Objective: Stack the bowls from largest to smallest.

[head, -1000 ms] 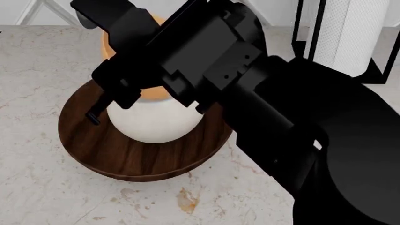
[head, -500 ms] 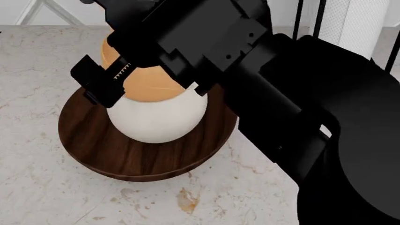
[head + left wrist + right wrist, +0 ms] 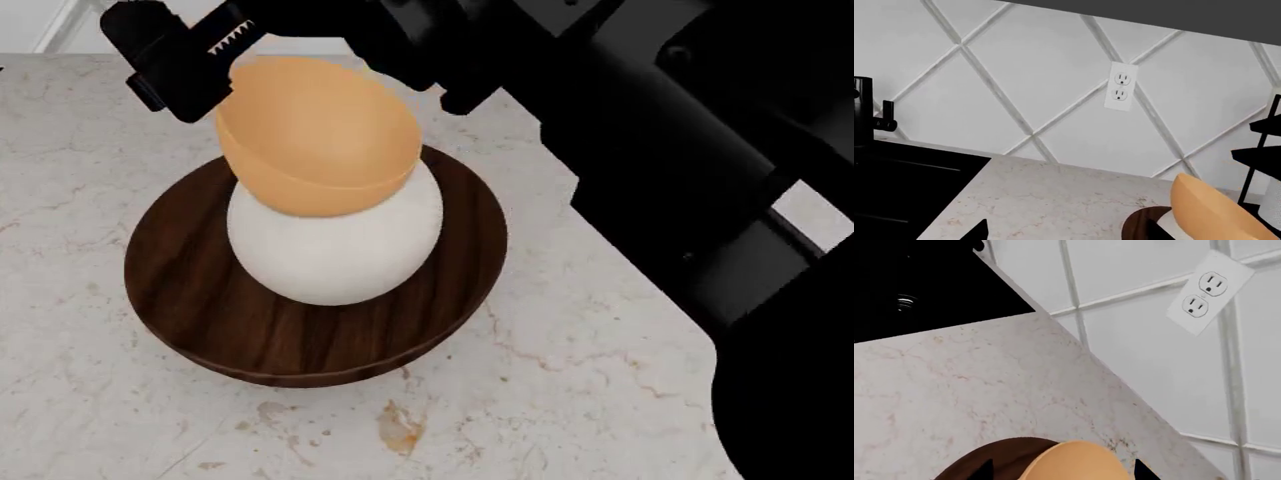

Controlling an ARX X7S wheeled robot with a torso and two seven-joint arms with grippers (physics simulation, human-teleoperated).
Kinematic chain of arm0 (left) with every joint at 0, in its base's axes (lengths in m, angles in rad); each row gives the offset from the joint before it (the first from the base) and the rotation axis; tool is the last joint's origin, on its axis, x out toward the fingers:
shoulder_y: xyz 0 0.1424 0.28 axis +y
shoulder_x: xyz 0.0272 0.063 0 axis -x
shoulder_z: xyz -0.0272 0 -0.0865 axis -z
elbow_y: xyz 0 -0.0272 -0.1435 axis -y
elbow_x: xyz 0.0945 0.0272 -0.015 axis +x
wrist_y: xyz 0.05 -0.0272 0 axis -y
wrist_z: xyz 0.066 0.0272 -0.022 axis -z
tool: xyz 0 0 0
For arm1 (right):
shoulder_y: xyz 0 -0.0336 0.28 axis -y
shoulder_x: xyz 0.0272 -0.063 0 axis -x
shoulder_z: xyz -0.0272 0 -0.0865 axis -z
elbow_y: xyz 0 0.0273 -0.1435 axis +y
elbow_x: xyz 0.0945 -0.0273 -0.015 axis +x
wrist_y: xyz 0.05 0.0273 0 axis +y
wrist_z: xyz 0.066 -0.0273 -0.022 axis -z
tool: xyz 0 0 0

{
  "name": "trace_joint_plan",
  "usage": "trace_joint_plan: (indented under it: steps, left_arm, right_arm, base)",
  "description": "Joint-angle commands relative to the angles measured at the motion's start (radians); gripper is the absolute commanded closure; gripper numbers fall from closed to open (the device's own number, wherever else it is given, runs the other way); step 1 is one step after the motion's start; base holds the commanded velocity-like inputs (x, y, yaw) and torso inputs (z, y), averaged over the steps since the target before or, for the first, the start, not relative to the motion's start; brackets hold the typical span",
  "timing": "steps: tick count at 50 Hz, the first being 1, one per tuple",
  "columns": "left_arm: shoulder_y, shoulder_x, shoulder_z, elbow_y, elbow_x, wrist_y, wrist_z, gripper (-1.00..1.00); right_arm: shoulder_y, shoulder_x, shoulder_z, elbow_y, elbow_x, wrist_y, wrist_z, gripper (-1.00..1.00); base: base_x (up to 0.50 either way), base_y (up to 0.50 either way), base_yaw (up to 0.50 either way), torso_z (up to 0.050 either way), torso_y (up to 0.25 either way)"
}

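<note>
Our right gripper (image 3: 180, 55) hangs beside the tilted orange-tan bowl (image 3: 318, 135), jaws apart; the left gripper's state we cannot tell. That bowl perches on the white bowl (image 3: 334, 245) inside the wooden bowl (image 3: 307, 330); a nudge could topple it.

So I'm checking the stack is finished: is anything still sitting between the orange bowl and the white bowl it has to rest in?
Nothing visible. The orange bowl sits tilted directly on the white bowl, inside the brown bowl.
</note>
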Motion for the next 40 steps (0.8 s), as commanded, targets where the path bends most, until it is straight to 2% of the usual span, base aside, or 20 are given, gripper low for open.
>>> trace_joint_plan:
  steps: [1, 8, 18, 26, 40]
  left_arm:
    - [0.0, 0.023, -0.002, 0.006, 0.022, 0.023, 0.008, -1.0]
    - [0.001, 0.022, 0.005, 0.008, 0.031, 0.021, 0.008, -1.0]
    - [0.016, 0.015, -0.026, 0.006, 0.035, 0.024, 0.016, -1.0]
    - [0.014, 0.012, -0.02, 0.014, 0.026, 0.026, 0.009, -1.0]
    - [0.005, 0.007, 0.002, 0.022, 0.028, 0.027, -0.001, -1.0]
  right_arm:
    - [0.04, 0.158, 0.114, -0.297, 0.127, 0.041, 0.228, -1.0]
    - [-0.035, 0.335, 0.213, -0.531, 0.239, -0.027, 0.473, -1.0]
    - [-0.202, 0.585, 0.307, -0.889, 0.266, -0.209, 0.727, -1.0]
    - [-0.381, 0.815, 0.339, -1.173, 0.216, -0.365, 0.856, -1.0]
    - [-0.582, 1.045, 0.342, -1.361, 0.167, -0.536, 0.901, -1.0]
  base:
    - [0.0, 0.0, 0.0, 0.0, 0.0]
    - [0.0, 0.0, 0.0, 0.0, 0.0]
    - [0.0, 0.0, 0.0, 0.0, 0.0]
    - [0.0, 0.0, 0.0, 0.0, 0.0]
    - [0.0, 0.0, 0.0, 0.0, 0.0]
